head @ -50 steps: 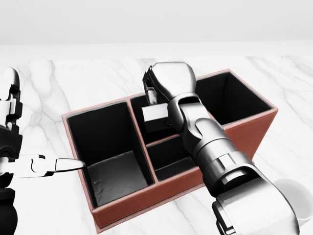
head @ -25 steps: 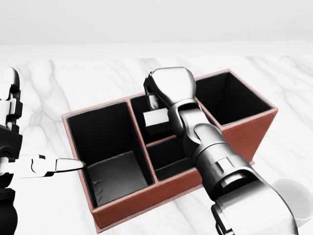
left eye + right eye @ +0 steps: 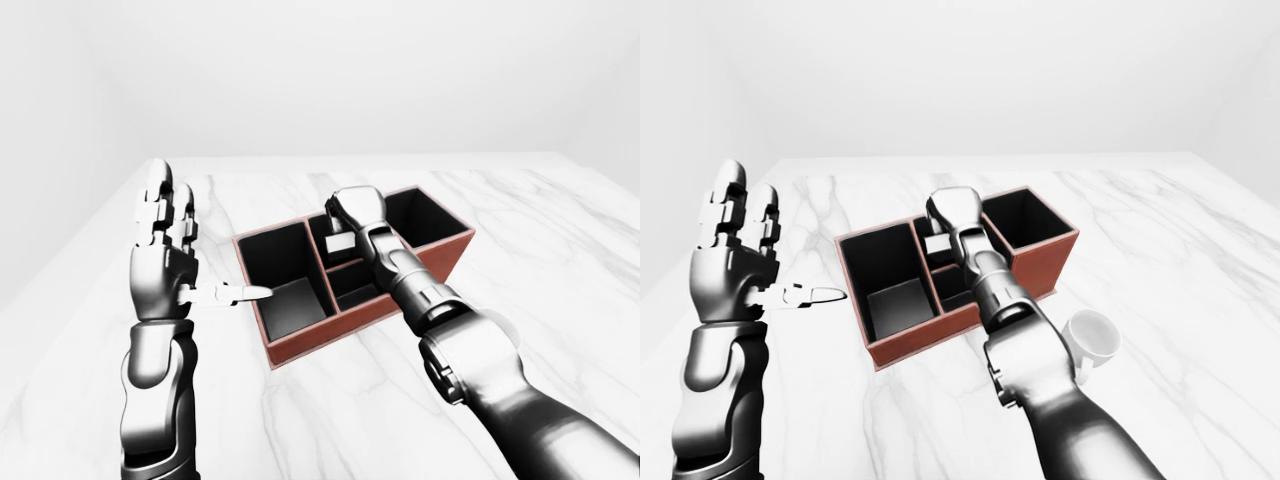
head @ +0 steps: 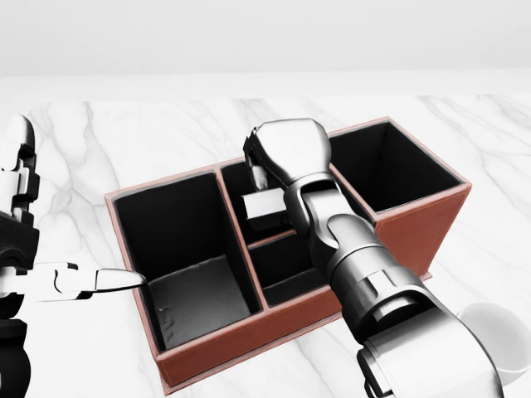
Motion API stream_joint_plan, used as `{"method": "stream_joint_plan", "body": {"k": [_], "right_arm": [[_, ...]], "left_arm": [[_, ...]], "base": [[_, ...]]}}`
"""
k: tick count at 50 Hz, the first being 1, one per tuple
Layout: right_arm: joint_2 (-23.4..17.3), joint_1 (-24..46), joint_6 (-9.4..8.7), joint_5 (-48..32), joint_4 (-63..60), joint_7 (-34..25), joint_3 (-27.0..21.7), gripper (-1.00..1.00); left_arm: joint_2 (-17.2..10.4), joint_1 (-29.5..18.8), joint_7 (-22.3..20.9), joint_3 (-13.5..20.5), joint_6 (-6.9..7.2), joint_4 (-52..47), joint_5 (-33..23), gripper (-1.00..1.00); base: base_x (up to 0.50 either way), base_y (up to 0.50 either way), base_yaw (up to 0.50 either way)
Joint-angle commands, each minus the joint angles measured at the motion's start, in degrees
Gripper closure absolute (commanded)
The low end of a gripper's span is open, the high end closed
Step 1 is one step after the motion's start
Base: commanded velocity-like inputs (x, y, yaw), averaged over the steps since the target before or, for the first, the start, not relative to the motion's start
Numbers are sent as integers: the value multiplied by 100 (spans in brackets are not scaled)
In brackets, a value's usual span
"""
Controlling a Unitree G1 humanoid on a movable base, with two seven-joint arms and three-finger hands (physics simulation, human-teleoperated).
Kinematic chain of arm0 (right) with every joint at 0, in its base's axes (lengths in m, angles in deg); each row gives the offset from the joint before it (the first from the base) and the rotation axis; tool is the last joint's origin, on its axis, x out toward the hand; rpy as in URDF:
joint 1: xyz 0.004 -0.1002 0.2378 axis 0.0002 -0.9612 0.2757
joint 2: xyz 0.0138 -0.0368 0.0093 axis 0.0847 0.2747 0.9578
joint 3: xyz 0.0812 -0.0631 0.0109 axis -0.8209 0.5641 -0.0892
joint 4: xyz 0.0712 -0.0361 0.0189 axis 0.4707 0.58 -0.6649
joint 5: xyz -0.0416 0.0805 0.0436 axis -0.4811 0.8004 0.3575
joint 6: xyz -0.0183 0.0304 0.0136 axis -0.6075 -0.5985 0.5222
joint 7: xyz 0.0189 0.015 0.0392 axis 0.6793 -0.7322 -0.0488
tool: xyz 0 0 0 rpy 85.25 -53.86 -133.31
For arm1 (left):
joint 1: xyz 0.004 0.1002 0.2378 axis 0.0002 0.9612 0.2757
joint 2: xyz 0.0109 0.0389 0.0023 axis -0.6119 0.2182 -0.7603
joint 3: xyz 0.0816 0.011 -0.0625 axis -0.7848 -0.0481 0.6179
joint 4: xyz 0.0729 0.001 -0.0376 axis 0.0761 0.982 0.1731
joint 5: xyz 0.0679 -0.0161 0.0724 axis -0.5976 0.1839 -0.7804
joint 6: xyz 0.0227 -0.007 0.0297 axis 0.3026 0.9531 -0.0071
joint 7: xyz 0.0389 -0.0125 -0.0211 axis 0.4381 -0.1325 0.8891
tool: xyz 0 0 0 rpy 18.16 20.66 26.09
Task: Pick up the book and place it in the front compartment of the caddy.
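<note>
The red-brown caddy (image 4: 415,228) with black-lined compartments lies on the marble table. My right hand (image 4: 259,177) reaches over its middle and is shut on the small pale book (image 4: 264,207). The book hangs upright in the mouth of the upper of the two small middle compartments; its lower edge is hidden behind the divider. My left hand (image 3: 165,250) is open and raised beside the caddy's left wall, thumb (image 4: 112,279) pointing at the large left compartment (image 4: 195,294), which holds nothing.
A white mug (image 3: 1092,337) stands on the table to the lower right of the caddy, beside my right forearm. The large right compartment (image 4: 390,170) holds nothing. The marble table (image 3: 560,260) spreads all around, and a plain white wall stands behind it.
My right hand has sunk slightly with the book, bringing it a little lower into the upper middle compartment. The left hand and the caddy have not moved.
</note>
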Motion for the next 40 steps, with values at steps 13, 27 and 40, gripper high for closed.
{"method": "stream_joint_plan", "body": {"k": [13, 27, 40], "right_arm": [[-14, 32, 0, -120, -94, 156, -33, 100], [1, 9, 0, -129, -123, 142, -30, 100], [-12, -15, 0, 59, -138, 9, -82, 100]], "left_arm": [[11, 14, -3, -20, 0, 4, -18, -100], [12, 18, -5, -22, 0, 16, -24, -100], [22, 29, -11, -41, 0, 77, -46, -100]], "base": [[0, 0, 0], [0, 0, 0], [0, 0, 0]]}}
